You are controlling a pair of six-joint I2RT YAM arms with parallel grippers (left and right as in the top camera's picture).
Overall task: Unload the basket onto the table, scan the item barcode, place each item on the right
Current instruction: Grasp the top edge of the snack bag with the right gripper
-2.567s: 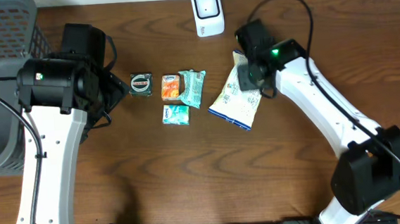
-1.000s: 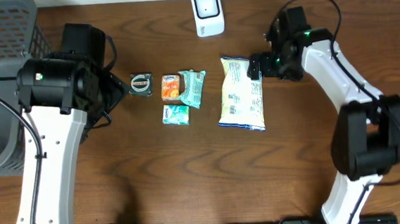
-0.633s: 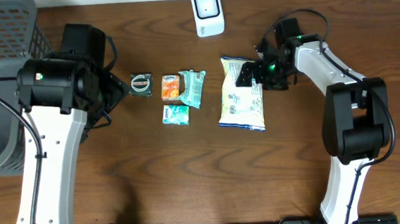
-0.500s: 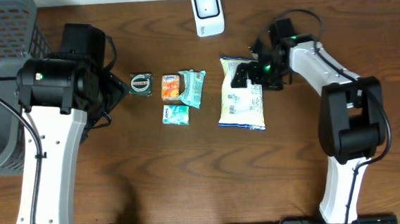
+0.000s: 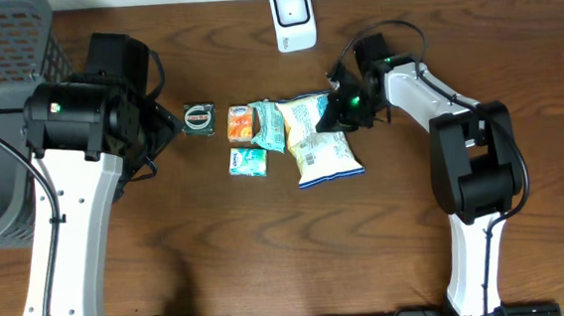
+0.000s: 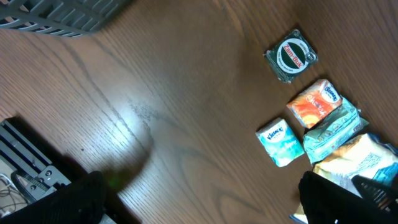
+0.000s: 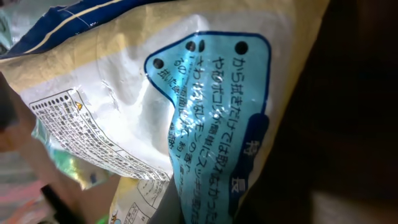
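A crinkled pale-yellow plastic bag of cleaning wipes, carrying a bright blue panel of Japanese print, lies tilted on the wooden table just below the white boxy barcode scanner [image 5: 293,18]. Its far-left corner touches a teal foil packet [image 5: 272,126]. A white block of fine print sits near one end; any barcode there is too small to make out. The right gripper [image 5: 344,108], below and right of the scanner, is pinched together on the bag's upper right edge. In the right wrist view the bag overflows the picture and hides the fingers. The left gripper [image 6: 202,202], far left of the scanner, hangs spread wide and holds nothing.
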